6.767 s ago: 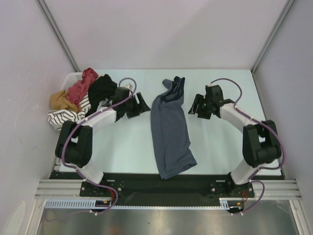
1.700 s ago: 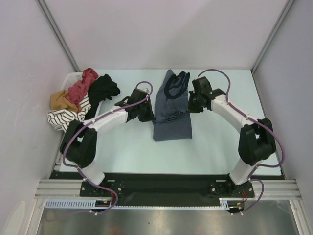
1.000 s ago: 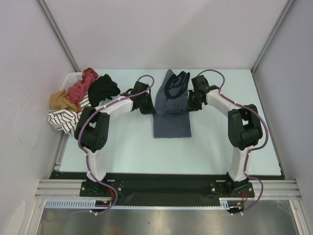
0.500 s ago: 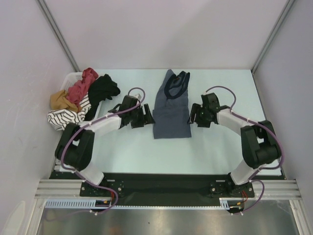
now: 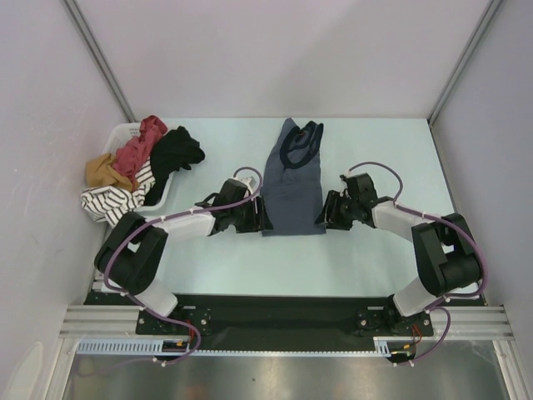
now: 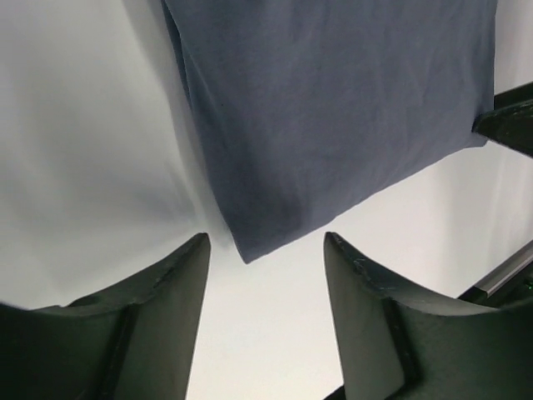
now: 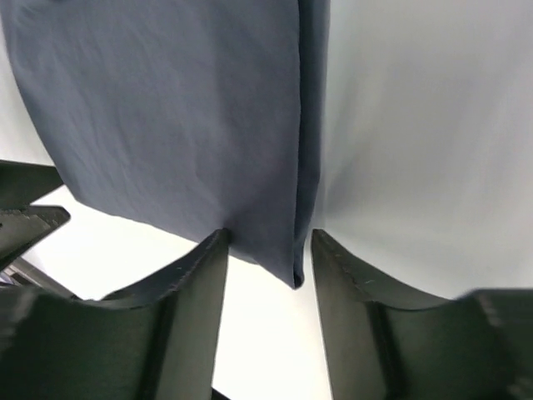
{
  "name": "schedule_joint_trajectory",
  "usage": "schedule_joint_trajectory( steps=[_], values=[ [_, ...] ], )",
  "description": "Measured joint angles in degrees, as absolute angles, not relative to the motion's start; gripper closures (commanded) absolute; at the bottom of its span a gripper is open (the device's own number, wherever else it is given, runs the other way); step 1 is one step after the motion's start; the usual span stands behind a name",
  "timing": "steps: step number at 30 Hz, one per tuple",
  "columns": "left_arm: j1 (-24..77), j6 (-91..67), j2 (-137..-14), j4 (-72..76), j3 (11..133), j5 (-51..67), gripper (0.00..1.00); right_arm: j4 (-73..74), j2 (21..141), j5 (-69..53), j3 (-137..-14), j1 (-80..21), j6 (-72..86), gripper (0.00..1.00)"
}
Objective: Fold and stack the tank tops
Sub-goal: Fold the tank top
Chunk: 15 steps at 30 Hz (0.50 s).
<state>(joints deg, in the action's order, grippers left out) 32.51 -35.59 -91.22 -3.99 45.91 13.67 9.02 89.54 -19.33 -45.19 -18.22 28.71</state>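
The slate blue-grey tank top [image 5: 293, 183] lies folded in half on the table, straps at the far end. My left gripper [image 5: 260, 218] is open at its near left corner; in the left wrist view the cloth corner [image 6: 250, 242] lies just ahead of the gripper [image 6: 265, 250]. My right gripper [image 5: 325, 220] is open at the near right corner; the folded edge [image 7: 296, 267] reaches between its fingers [image 7: 268, 246] in the right wrist view. The brick red tank top [image 5: 140, 144] lies in the pile at the far left.
A white basket [image 5: 125, 132] at the far left holds a heap of clothes: black [image 5: 176, 152], mustard [image 5: 103, 172] and striped [image 5: 112, 200] pieces. The table's near edge runs along a black rail [image 5: 275, 315].
The long tank top was folded in half, its hem brought up to the straps. Both grippers let go and have moved back down to the near corners of the fold.
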Motion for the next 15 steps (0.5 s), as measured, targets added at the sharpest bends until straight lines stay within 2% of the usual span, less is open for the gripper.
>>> schedule_joint_trajectory(
  steps=[1, 3, 5, 7, 9, 10, 13, 14, 15],
  values=[
    [32.51, -35.70, -91.42, -3.95, 45.80, 13.67, 0.42, 8.67, 89.54, -19.59, -44.53, -18.26, 28.82, 0.57],
    [32.51, -35.83, -91.46, -3.68, 45.58, 13.67, 0.45, 8.25, 89.54, -20.08, -43.27, -18.37, 28.88, 0.58],
    [32.53, -35.90, -91.59, -3.33, 45.52, 13.69, 0.48, 8.23, 89.54, -20.38, -42.44, -18.55, 28.91, 0.64],
    [32.64, -35.90, -92.05, -2.66, 45.52, 13.67, 0.53, 8.21, 89.54, -20.53, -41.87, -18.65, 28.95, 0.73],
    [32.88, -35.94, -92.99, -2.31, 45.54, 13.58, 0.57, 8.08, 89.38, -20.64, -41.47, -18.70, 28.93, 0.78],
    [33.06, -35.90, -93.51, -2.24, 45.54, 13.52, 0.62, 7.90, 89.14, -20.64, -41.17, -18.70, 28.97, 0.86],
    [33.65, -36.01, -94.80, -2.11, 45.54, 13.39, 0.73, 7.64, 88.36, -20.71, -40.25, -18.76, 29.08, 1.00],
    [33.89, -36.10, -95.09, -2.02, 45.54, 13.37, 0.87, 7.51, 88.07, -20.78, -39.92, -18.79, 29.26, 1.00],
    [34.11, -36.36, -95.29, -1.87, 45.54, 13.30, 0.93, 7.38, 87.81, -20.86, -39.62, -18.79, 29.47, 1.00]
  ],
)
